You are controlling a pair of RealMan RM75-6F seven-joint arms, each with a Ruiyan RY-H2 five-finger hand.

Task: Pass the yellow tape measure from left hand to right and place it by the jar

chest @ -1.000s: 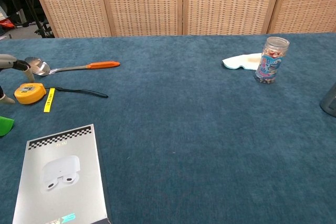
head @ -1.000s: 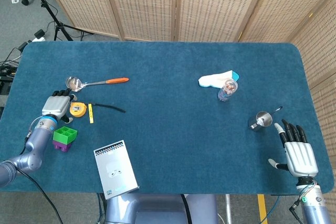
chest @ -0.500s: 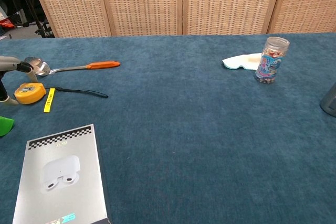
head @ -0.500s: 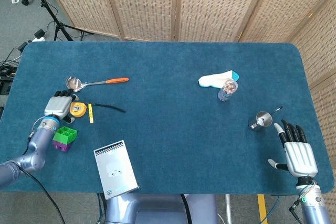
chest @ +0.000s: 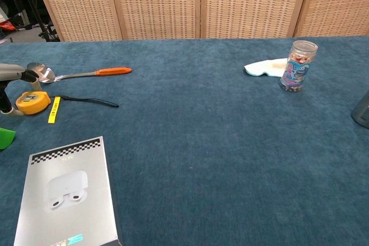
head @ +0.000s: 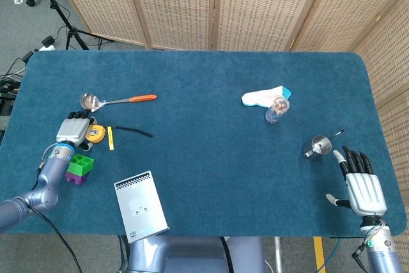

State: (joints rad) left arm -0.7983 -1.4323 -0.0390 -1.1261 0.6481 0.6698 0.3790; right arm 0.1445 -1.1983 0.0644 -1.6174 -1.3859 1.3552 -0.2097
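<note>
Creeping a little further toward the tape measure [head: 95, 133] than a second ago, the left hand [head: 71, 130] now sits with its fingers right at the yellow case; contact can't be confirmed, nothing lifted, fingers apart and grasping nothing. In the chest view only its edge [chest: 10, 79] shows, just left of the tape measure [chest: 32, 102]. The short yellow tag and black strap trail off on the far side from the hand. Right hand [head: 362, 183] is unchanged, flat, fingers spread, empty.

Counts: one tape measure, one jar [head: 277, 109], one spoon [head: 115, 100] with an orange handle just beyond the left hand, one white cloth [head: 263, 96] touching the jar's far side, one small metal cup [head: 317, 146] just ahead of the right hand, one stack of green and purple blocks [head: 78, 168] just behind the left hand, one boxed product [head: 140, 206].

Writing: the jar label and box print are too small to read.
</note>
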